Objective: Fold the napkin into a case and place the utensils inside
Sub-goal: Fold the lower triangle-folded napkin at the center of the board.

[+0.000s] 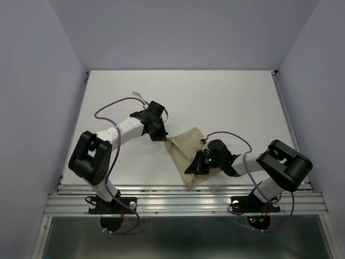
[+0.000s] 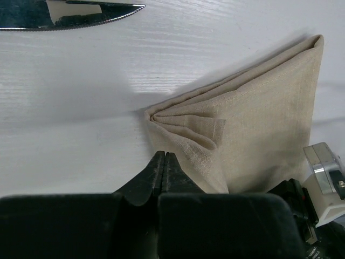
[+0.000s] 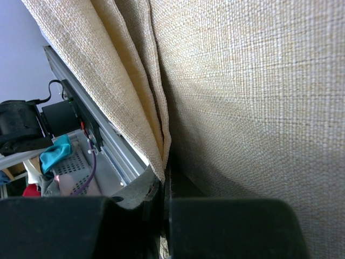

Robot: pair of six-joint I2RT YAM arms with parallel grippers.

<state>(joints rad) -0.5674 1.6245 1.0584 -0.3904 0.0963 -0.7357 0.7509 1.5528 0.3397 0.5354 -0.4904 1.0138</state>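
left wrist | napkin (image 2: pixel 259 135) beige, folded layers, pointed corner

Napkin (image 1: pixel 186 151): plain beige-tan, no pattern, fine woven texture close up. Tabletop (image 1: pixel 226 102): white, faint grain streaks. Knife (image 2: pixel 70 13): mirror silver with dark reflections. Cables (image 1: pixel 116 101): purple. Left end effector (image 2: pixel 164 156), right end effector (image 3: pixel 163 175): black. Arms (image 1: pixel 121 129): black and white. Walls (image 1: pixel 32 81): pale lavender. Rag (image 3: pixel 54 154): teal.
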